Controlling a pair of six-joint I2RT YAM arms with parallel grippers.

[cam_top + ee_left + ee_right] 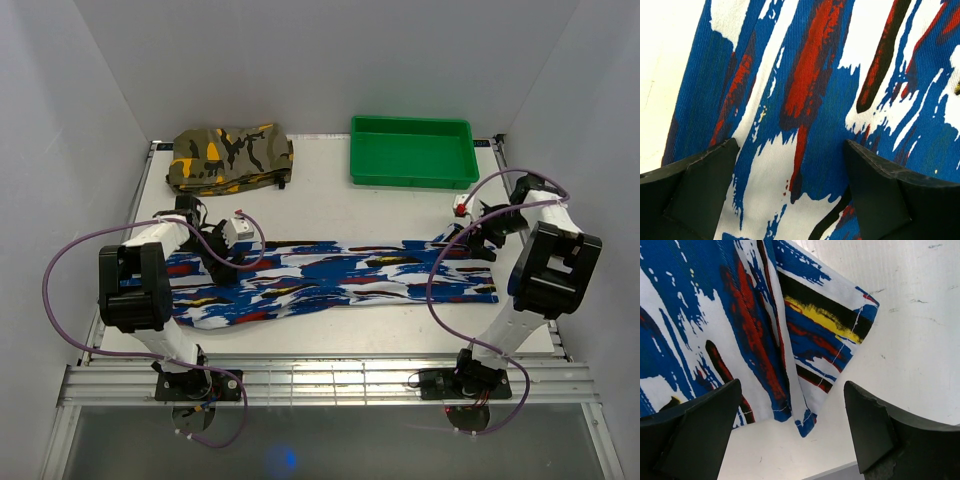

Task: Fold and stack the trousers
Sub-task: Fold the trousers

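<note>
Across the tabletop (330,205) we see the trousers (330,282) spread flat in one long strip.
We find the left gripper (790,150) gaping wide over their left end and the right gripper (792,390) wide above a hem corner, neither holding cloth.

Two arms are shown, the left arm (135,285) and the right arm (555,265), each made of white links joined by boxy black housings. A purple cable (46,285) is looped loosely along each, down to a black base (185,385). A small white block (238,228) is mounted by each wrist. The left gripper (790,145) and right gripper (791,384) are fitted with matte black, wedge-shaped fingers (695,190), whose edges are smooth
</note>
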